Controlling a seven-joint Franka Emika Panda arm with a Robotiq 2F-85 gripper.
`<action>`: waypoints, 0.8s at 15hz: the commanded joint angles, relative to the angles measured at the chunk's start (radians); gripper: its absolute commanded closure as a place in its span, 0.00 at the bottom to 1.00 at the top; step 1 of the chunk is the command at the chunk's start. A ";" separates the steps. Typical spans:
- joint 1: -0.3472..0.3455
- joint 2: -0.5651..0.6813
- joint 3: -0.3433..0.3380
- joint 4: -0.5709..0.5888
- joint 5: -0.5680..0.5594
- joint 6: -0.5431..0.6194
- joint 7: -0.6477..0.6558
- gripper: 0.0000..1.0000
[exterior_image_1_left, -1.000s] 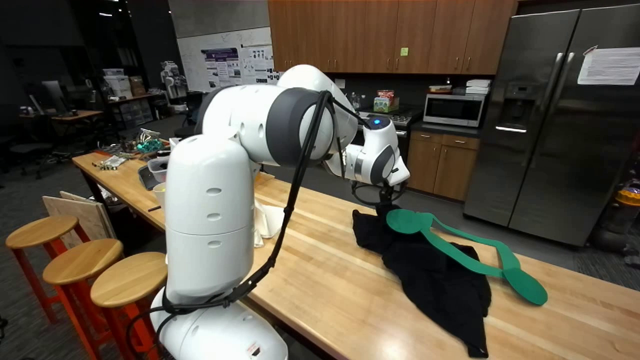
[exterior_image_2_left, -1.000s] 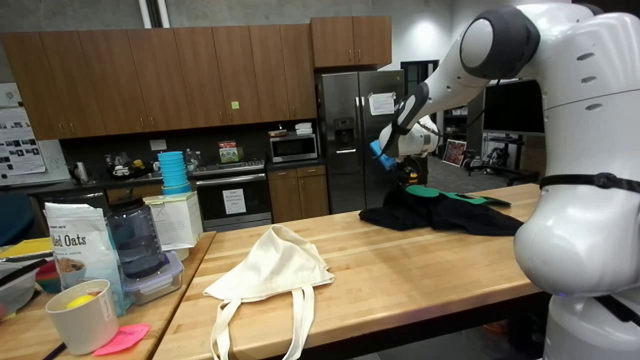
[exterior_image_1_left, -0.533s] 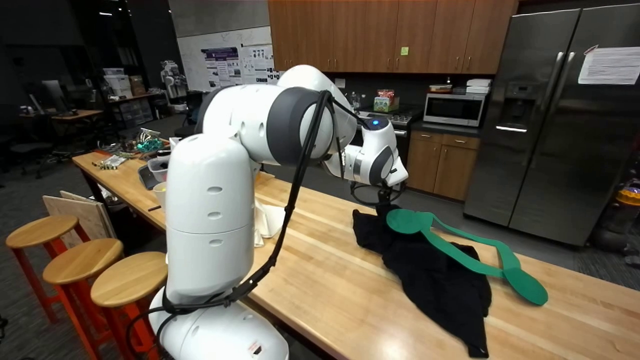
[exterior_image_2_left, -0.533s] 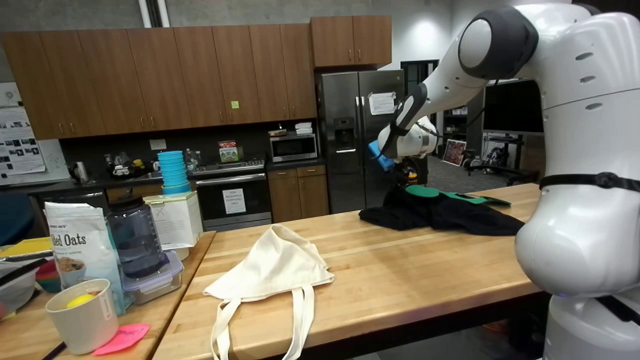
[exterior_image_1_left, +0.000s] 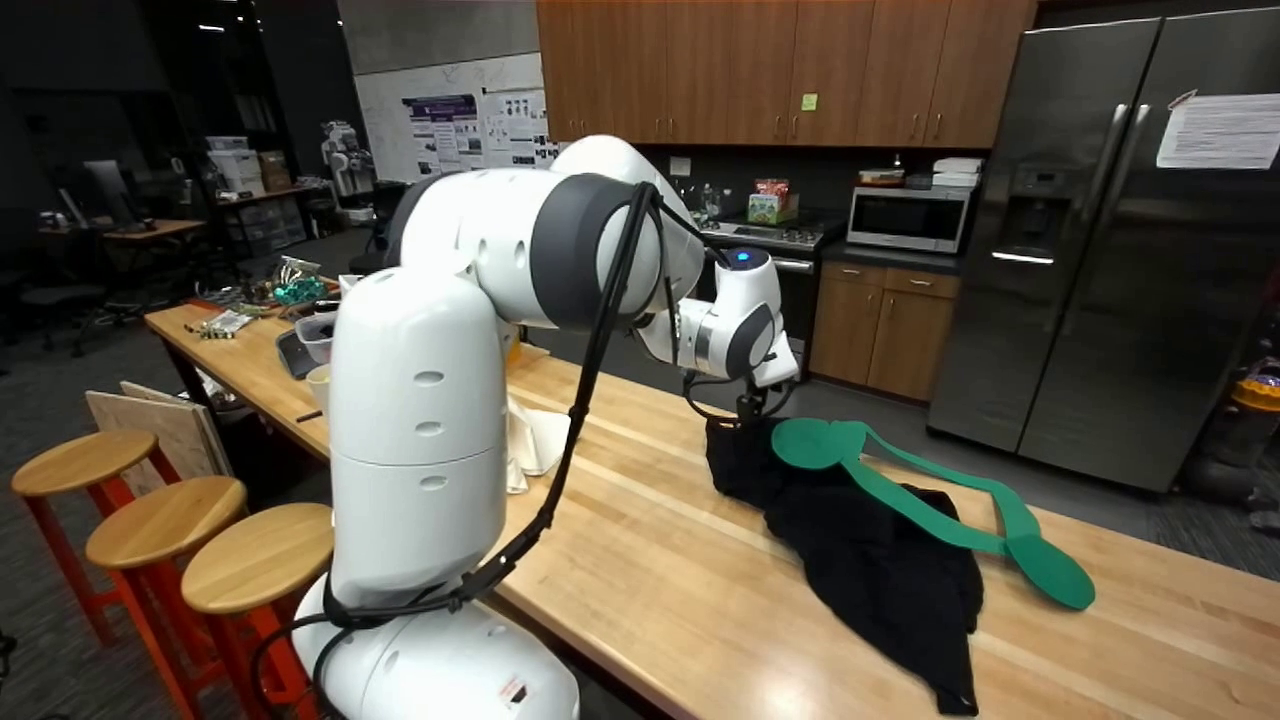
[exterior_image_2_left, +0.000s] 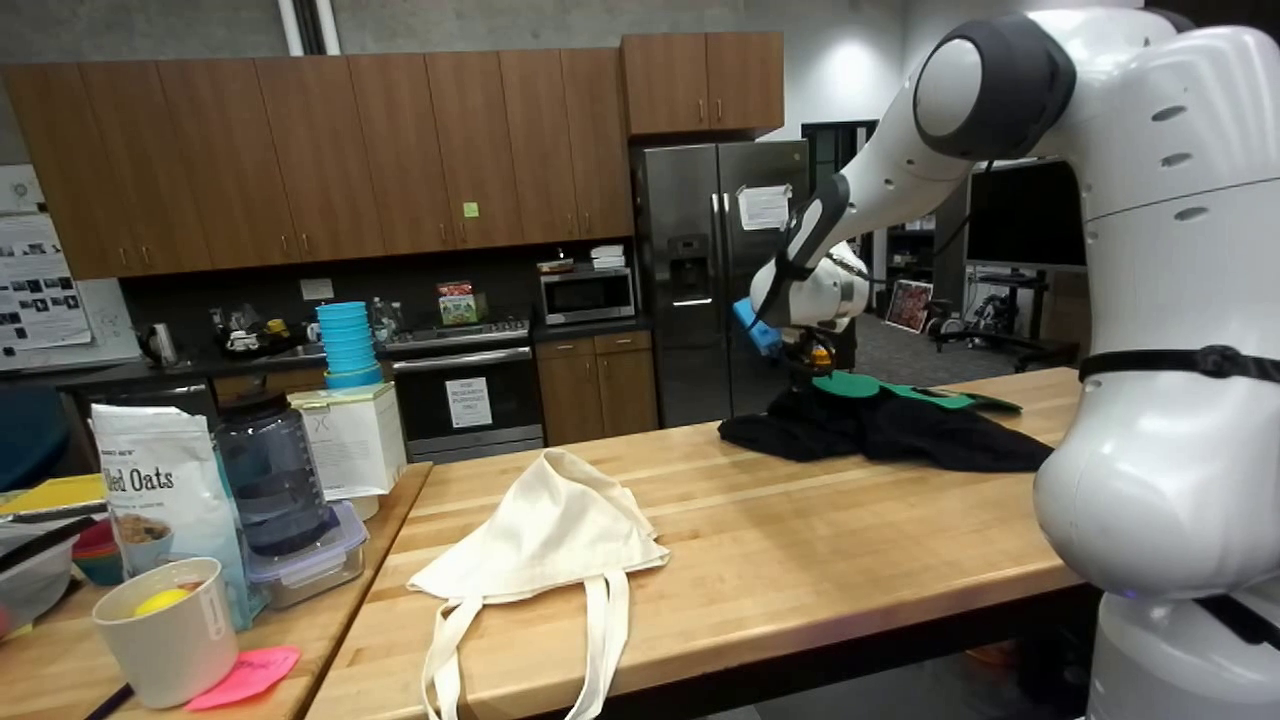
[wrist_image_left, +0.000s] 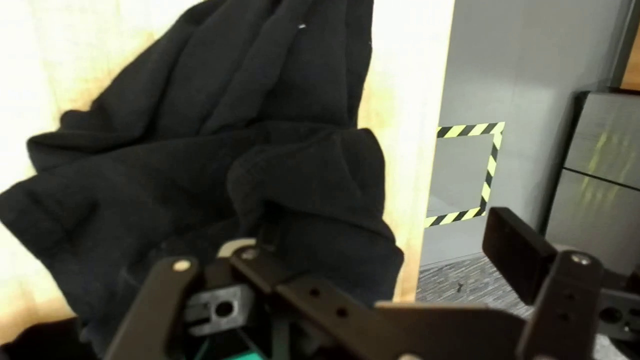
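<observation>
My gripper (exterior_image_1_left: 750, 405) is just above the far end of a crumpled black cloth (exterior_image_1_left: 870, 560), and it shows above the cloth in an exterior view (exterior_image_2_left: 808, 358). In the wrist view my gripper (wrist_image_left: 390, 245) has its fingers wide apart with nothing between them. The cloth fills much of the wrist view (wrist_image_left: 200, 175), left of and behind the near finger. A flat green piece (exterior_image_1_left: 930, 515) with rounded ends and two long strips lies partly on the cloth and partly on the table. It also lies on the cloth in an exterior view (exterior_image_2_left: 850, 385).
The wooden table (exterior_image_2_left: 800, 520) carries a cream tote bag (exterior_image_2_left: 550, 540) with its handles over the front edge. A mug (exterior_image_2_left: 165, 640), an oats bag (exterior_image_2_left: 165, 500) and a dark jug (exterior_image_2_left: 270, 480) stand on the adjoining table. The table's far edge is close to my gripper.
My gripper has lowered toward the cloth and moved away from the green piece, mostly in the last half second. The cloth and the green piece have stayed in place.
</observation>
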 joint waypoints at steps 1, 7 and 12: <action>0.037 0.035 -0.055 0.039 -0.038 -0.083 0.099 0.00; 0.071 0.089 -0.069 0.145 -0.080 -0.271 0.197 0.00; 0.059 0.170 -0.065 0.242 -0.100 -0.366 0.179 0.00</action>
